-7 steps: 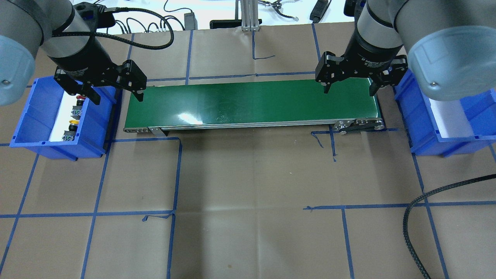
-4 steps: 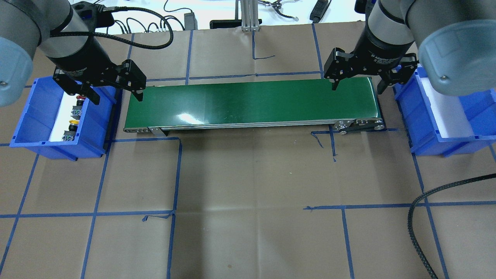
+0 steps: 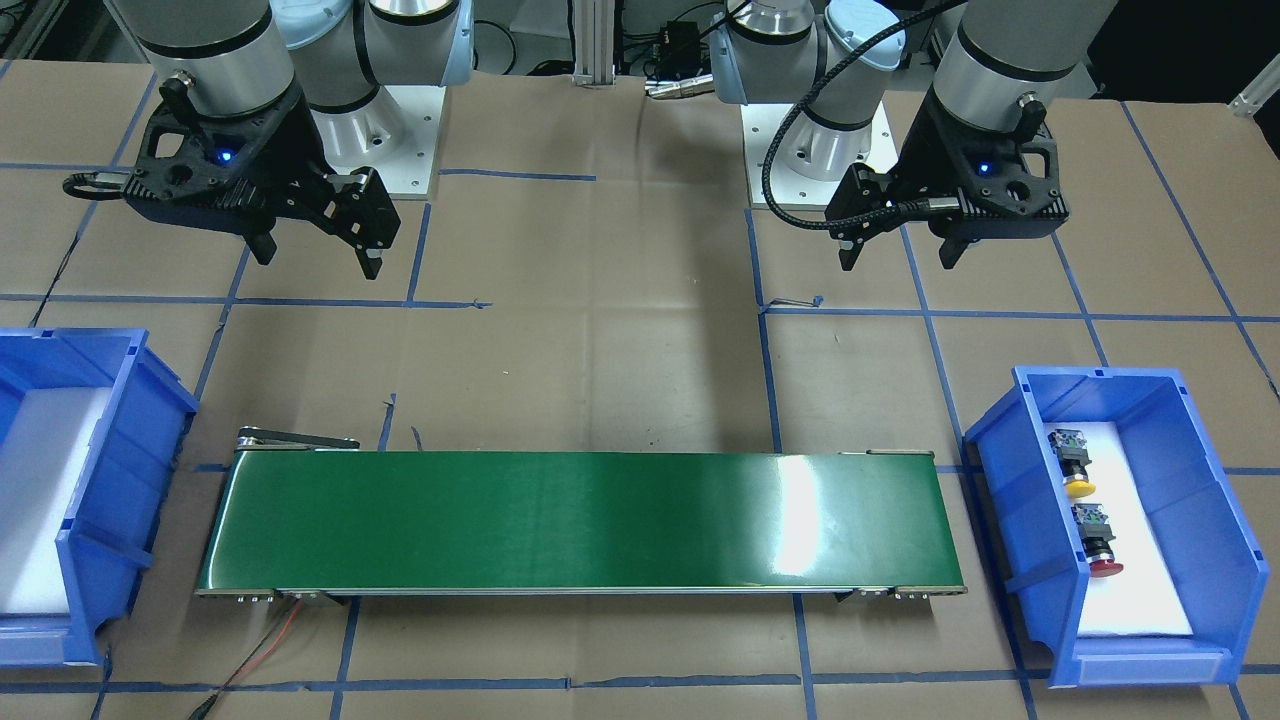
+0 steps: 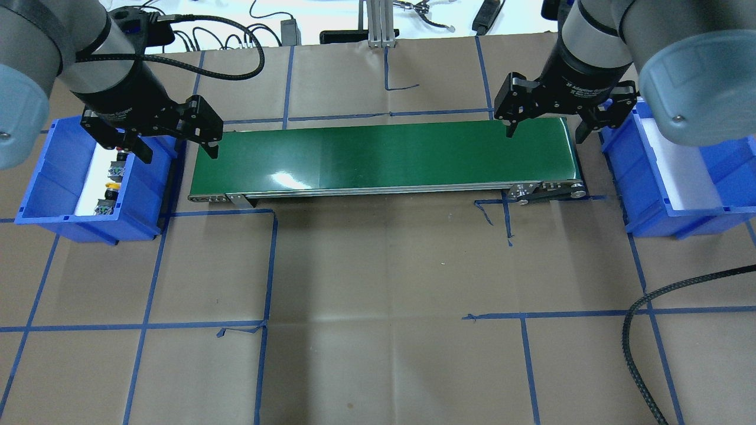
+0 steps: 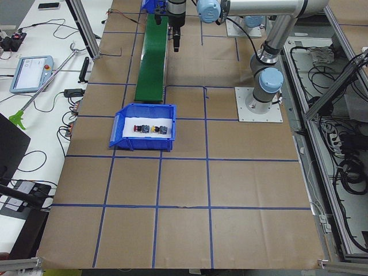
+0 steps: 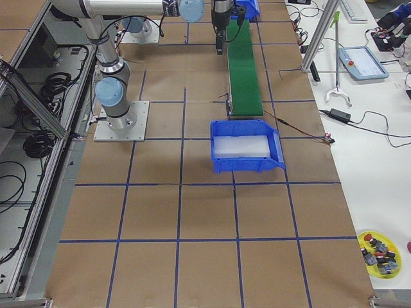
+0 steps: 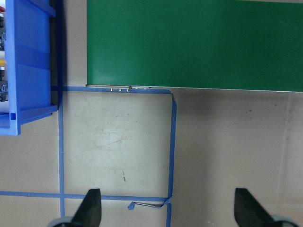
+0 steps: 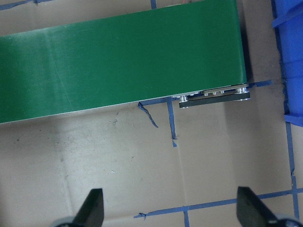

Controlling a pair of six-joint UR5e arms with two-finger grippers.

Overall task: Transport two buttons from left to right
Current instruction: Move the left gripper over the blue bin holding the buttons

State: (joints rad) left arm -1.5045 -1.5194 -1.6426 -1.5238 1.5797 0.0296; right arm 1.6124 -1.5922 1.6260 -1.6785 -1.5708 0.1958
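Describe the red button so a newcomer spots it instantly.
Beside the green conveyor belt, at its end on the robot's left, stands a blue bin. Two push-buttons lie inside; the red button is the one farther from the robot, red-capped where its neighbour, the yellow button, is yellow-capped.

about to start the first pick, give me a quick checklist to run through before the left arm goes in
1. the left gripper open and empty: ok.
2. the yellow button and red button both lying in the left bin, apart from each other: ok.
3. the left gripper centred over a button: not ok; it hangs over bare table on the robot's side of the belt.
4. the right gripper open, at the belt's right end: ok.
5. the right bin in place past that end: ok.
6. the belt running: cannot tell.
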